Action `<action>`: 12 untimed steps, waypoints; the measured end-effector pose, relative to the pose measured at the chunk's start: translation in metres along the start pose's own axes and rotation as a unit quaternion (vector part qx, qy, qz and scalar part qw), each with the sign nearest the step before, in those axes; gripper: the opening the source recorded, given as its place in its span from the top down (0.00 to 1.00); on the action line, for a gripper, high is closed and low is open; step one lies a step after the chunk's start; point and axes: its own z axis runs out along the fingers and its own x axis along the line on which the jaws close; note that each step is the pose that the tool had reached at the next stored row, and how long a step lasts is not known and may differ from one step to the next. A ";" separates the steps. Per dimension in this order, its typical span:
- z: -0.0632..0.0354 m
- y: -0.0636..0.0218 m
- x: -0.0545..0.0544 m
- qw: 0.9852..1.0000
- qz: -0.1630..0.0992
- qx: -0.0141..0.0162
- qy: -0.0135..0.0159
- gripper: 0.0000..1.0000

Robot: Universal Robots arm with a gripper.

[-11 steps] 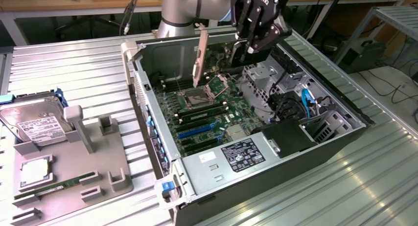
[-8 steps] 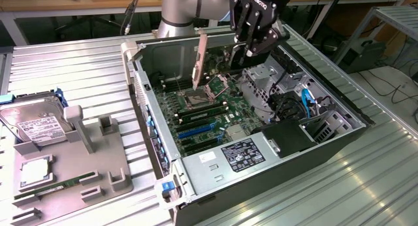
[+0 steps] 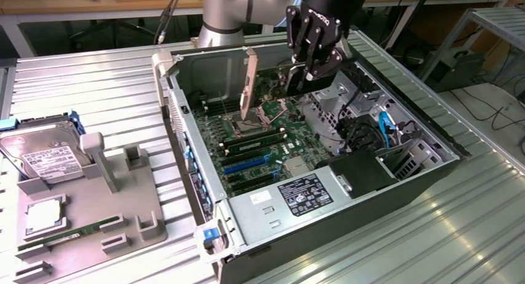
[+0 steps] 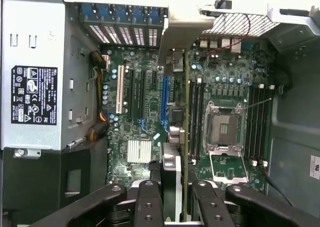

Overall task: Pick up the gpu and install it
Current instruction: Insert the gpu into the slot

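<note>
Black pincer (image 3: 302,82) holds 1 gpu (image 3: 249,81) over mobo (image 3: 275,150).

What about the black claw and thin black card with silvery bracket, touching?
Touching: wrist view shows the gripper clamping the thin black card from both sides.

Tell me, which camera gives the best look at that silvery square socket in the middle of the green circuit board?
The wrist view: it looks straight down on the whole silvery square socket, beside the thin black card seen edge-on. The exterior view shows the socket slanted and from farther off.
</note>
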 end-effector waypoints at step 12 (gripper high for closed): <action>0.0151 -0.0004 0.000 1.000 0.000 0.000 0.000 0.72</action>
